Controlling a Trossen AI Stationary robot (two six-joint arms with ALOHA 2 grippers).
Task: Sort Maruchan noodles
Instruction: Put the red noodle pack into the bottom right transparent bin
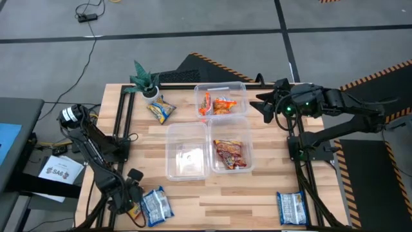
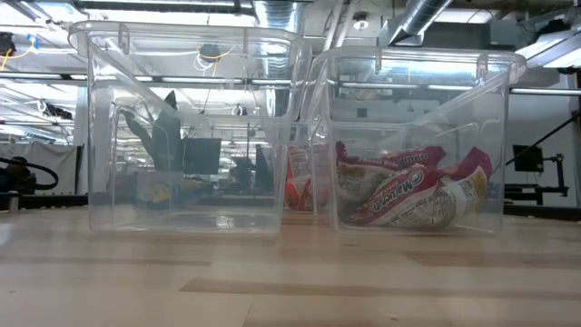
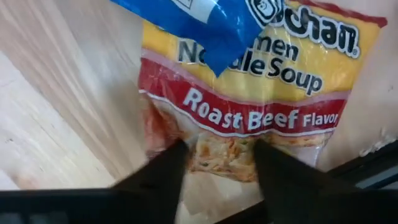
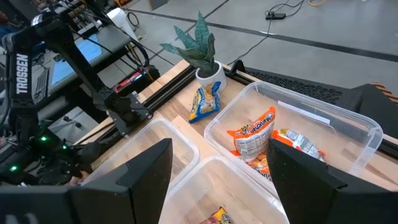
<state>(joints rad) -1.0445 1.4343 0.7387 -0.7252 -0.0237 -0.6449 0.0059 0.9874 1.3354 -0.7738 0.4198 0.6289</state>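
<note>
We've got our left gripper (image 3: 217, 155) down on the Roast Beef packet (image 3: 249, 93), jaws parted around its edge; right gripper (image 4: 217, 168) hovers partly open over the clear tubs (image 4: 348, 127).

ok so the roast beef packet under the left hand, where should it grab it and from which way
Probably by the short bottom edge of the roast beef packet, coming straight down from above. It lies flat on the table, and a blue packet overlaps its top end, so only the lower edge is free. The left hand is open astride that edge.

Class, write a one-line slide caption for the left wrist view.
Left hand, open, closing in on a roast beef noodle packet partly under a blue packet.
</note>
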